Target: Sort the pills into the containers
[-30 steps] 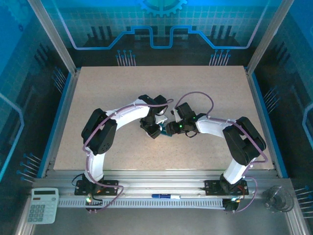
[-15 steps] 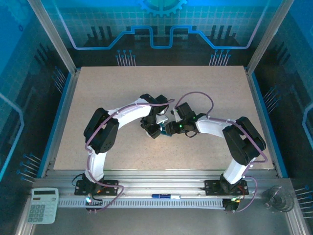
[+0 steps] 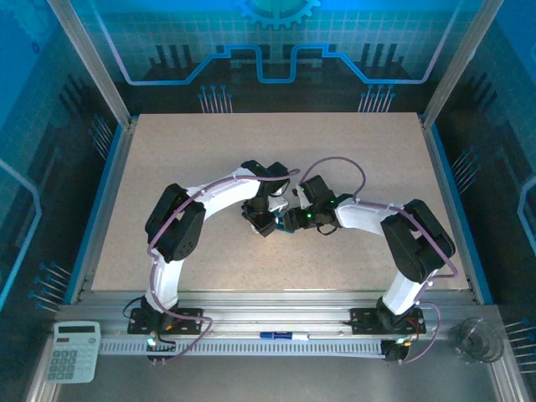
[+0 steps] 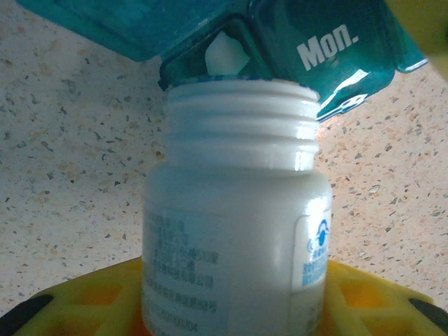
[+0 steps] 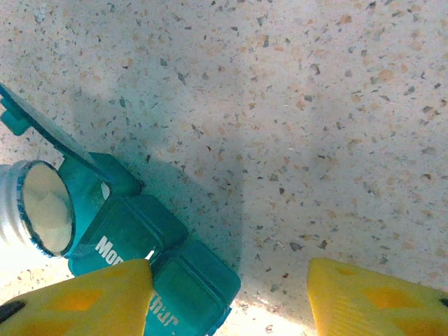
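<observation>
My left gripper (image 4: 224, 301) is shut on a white pill bottle (image 4: 238, 231), uncapped, its yellow fingers (image 4: 63, 301) on either side of the body. The bottle's threaded mouth tips against an open compartment of the teal containers (image 4: 329, 49) beside the lid marked "Mon."; a white pill (image 4: 224, 54) lies inside that compartment. In the right wrist view the containers (image 5: 161, 259) lie at the lower left with the bottle mouth (image 5: 43, 207) beside them. My right gripper (image 5: 231, 294) is open, its left finger (image 5: 77, 301) over the box's edge, the "Thur." compartment and bare table between the fingers. Both grippers meet mid-table (image 3: 276, 219).
The speckled table (image 3: 352, 151) is framed by aluminium rails and blue side walls. On the front rail lie a calculator (image 3: 74, 352), a blue pen (image 3: 283, 336) and a clear glass object (image 3: 476, 342).
The left arm's elbow has shifted slightly to the right. Both grippers stay where they were, with the bottle still at the pill box.
</observation>
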Motion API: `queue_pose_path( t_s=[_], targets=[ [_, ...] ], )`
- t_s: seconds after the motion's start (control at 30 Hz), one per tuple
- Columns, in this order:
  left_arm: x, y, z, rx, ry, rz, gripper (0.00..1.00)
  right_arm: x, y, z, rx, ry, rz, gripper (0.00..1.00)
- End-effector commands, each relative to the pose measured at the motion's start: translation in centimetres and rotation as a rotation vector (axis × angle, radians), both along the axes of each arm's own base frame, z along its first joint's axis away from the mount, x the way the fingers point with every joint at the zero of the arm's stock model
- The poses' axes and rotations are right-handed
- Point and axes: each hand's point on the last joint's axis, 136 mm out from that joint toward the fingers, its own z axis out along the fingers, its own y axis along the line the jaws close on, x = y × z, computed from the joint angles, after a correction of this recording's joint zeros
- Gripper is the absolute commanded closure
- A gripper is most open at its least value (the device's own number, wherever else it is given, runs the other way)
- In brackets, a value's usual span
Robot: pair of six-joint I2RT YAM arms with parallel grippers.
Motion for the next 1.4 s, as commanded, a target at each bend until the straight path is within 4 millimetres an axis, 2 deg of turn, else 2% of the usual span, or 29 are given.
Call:
queue_pose_path(
  t_s=[0.0, 0.43, 0.9, 1.37],
  targets=[
    [0.1, 0.1, 0.8, -0.009, -0.025, -0.010, 1.00, -2.1, -0.8, -2.5, -0.048, 0.072, 0.008, 0.39],
    [0.6, 0.2, 2.4, -0.109, -0.048, 0.048, 1.00, -2.3, -0.9, -2.8, -0.034, 0.086, -0.003, 0.39],
    [-0.6, 0.7, 1.7, -0.071, 0.016, 0.030, 1.00, -2.3, -0.8, -2.9, -0.029, 0.092, -0.009, 0.39],
    [-0.9, 0.2, 1.3, -0.044, 0.061, 0.001, 1.00, -2.3, -0.9, -3.1, -0.025, 0.096, -0.014, 0.39]
  ],
)
